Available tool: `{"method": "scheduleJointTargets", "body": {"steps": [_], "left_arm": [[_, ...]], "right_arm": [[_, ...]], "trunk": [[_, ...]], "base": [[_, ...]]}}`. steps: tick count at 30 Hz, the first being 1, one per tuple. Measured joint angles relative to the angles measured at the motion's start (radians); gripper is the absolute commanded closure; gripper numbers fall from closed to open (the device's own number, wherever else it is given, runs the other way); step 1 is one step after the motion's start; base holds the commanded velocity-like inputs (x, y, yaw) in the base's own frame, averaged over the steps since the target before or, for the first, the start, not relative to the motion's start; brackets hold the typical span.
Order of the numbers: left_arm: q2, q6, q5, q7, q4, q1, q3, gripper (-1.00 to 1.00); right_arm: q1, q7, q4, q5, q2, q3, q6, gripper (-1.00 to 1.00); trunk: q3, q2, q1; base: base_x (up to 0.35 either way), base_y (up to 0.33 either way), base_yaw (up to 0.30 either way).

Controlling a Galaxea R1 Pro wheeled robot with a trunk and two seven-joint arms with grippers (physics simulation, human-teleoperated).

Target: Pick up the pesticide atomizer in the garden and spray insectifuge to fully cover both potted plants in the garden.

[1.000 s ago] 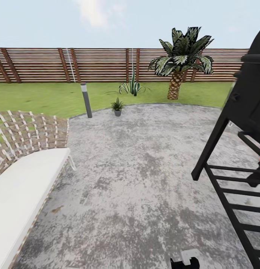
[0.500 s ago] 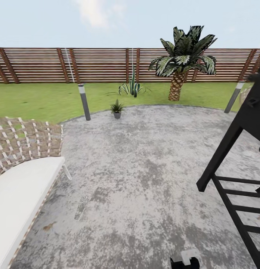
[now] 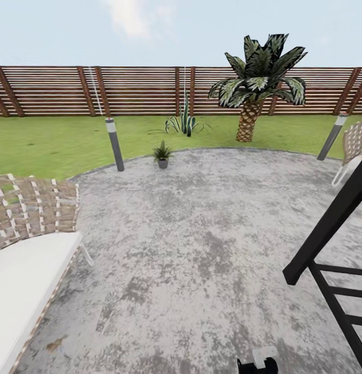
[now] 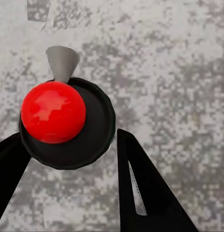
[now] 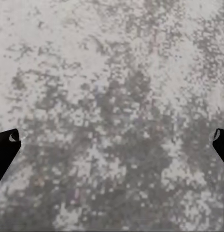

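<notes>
We are looking across the garden's round grey patio (image 3: 202, 244) toward the brown slatted fence (image 3: 139, 89). One potted plant (image 3: 162, 154) is sitting at the patio's far edge, just beside the lawn (image 3: 51, 140), with a grey bollard (image 3: 114, 144) to its left. A palm (image 3: 256, 78) is standing on the grass by the fence.

Our left end effector (image 4: 68, 183) is holding the pesticide atomizer (image 4: 66, 121), its black fingers (image 4: 146, 188) flanking the dark round body under the red cap, above the paving. Our right end effector (image 5: 112, 145) is spread wide, only its fingertips (image 5: 5, 145) showing at the sides, with nothing between them.

A white cushioned woven lounger (image 3: 25, 259) is sitting at the patio's left edge and a black frame (image 3: 332, 249) at the right.
</notes>
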Motion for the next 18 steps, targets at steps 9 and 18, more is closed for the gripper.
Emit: {"method": "scheduleJointTargets", "body": {"steps": [9, 18], "left_arm": [[0.000, 0.000, 0.000, 0.000, 0.000, 0.000, -0.001, 1.00], [0.000, 0.000, 0.000, 0.000, 0.000, 0.000, -0.001, 1.00]], "right_arm": [[0.000, 0.000, 0.000, 0.000, 0.000, 0.000, 0.001, -1.00], [0.000, 0.000, 0.000, 0.000, 0.000, 0.000, 0.000, -1.00]], "trunk": [[0.000, 0.000, 0.000], [0.000, 0.000, 0.000]], "base": [[0.339, 0.000, 0.000], [0.339, 0.000, 0.000]]}}
